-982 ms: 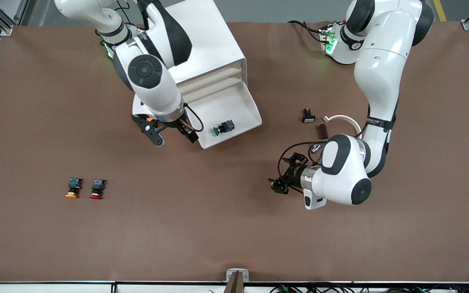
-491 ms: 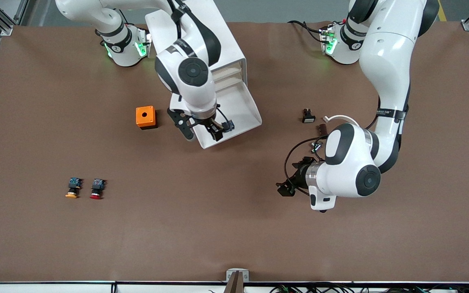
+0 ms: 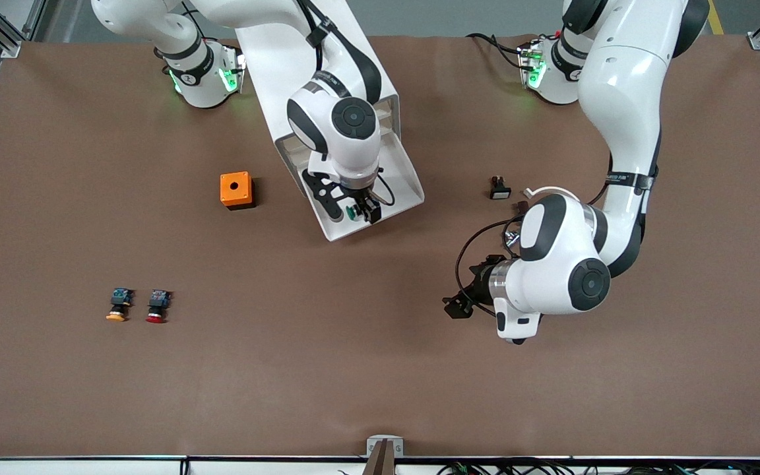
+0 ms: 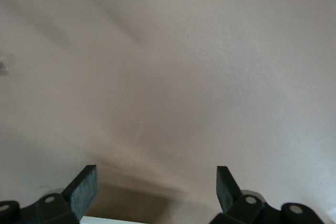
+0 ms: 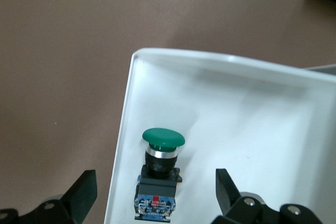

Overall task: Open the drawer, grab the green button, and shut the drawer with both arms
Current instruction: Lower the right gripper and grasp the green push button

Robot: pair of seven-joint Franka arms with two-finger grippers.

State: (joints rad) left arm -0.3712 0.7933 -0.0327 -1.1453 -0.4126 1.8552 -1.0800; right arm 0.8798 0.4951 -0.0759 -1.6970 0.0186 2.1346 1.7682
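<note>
The lowest drawer (image 3: 411, 181) stands pulled out of the white cabinet (image 3: 392, 113). The green-capped button (image 3: 351, 212) lies on its side in the drawer's corner nearest the front camera. My right gripper (image 3: 352, 210) hangs low over that corner, open. In the right wrist view the button (image 5: 159, 174) lies on the white drawer floor (image 5: 252, 129) between the spread fingers of the right gripper (image 5: 156, 184), and neither finger touches it. My left gripper (image 3: 460, 305) waits open over bare table toward the left arm's end. The left wrist view shows brown table and, at the bottom edge, a strip of something white between the fingers of the left gripper (image 4: 156, 182).
An orange box with a hole (image 3: 235, 189) sits beside the drawer toward the right arm's end. An orange-capped button (image 3: 117, 305) and a red-capped button (image 3: 157, 306) lie nearer the front camera. A small black part (image 3: 499, 188) lies by the left arm.
My right arm swung from beside the drawer to over its near corner, uncovering the orange box and straddling the green button. The left arm shifted only slightly.
</note>
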